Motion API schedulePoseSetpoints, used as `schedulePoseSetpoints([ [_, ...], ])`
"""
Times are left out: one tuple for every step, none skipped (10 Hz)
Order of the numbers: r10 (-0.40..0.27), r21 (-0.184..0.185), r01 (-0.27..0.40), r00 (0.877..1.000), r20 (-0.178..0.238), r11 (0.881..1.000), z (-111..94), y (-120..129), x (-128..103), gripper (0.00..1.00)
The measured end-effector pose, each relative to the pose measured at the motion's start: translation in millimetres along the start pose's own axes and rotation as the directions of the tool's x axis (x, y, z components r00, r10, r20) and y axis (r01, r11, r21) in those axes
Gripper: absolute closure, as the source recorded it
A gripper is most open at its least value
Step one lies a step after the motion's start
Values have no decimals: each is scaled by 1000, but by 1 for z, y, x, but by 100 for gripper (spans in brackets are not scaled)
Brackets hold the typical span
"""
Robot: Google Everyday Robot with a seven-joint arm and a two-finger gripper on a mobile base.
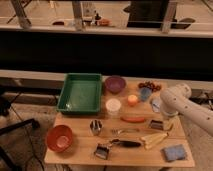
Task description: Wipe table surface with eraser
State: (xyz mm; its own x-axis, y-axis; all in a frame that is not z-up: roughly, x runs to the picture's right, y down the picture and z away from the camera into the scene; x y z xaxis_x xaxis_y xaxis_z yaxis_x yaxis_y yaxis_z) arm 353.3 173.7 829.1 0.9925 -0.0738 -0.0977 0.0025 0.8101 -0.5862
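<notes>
Camera view: a light tan wooden worktop [80, 131] seen from above and in front, with a dark wall and a railing behind it
Worktop: plain smooth rectangle, carrying everything listed below
Arm: white, reaching in from the right edge, elbow bent above the worktop's right side
Green tray [80, 93]: back left, the largest item on the worktop
Orange bowl [59, 138]: front left corner
Purple bowl [115, 84]: back centre, just right of the tray
Blue pad [174, 152]: front right corner, lying flat
White cup [113, 107]: centre, in front of the purple bowl
Blue cup [145, 93]: back right, beside a small orange object [132, 100]
Carrot [133, 119]: centre right, lying crosswise
Black-handled tool [116, 146]: front centre, metal head to the left
Eraser [157, 125]: small dark grey block on the right side, flat on the worktop, behind the blue pad
Jaws [161, 118]: down at the eraser, right above it; whether spread or pressed together, I cannot tell
</notes>
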Motion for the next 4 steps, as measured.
schedulePoseSetpoints([
  [0, 3, 0, 1000, -1, 1000, -1, 0, -1, 20],
  [-2, 6, 2, 1000, -1, 1000, -2, -1, -2, 20],
  [-5, 13, 5, 1000, -1, 1000, -5, -1, -4, 20],
  [-6, 16, 6, 1000, -1, 1000, -7, -1, -4, 20],
])
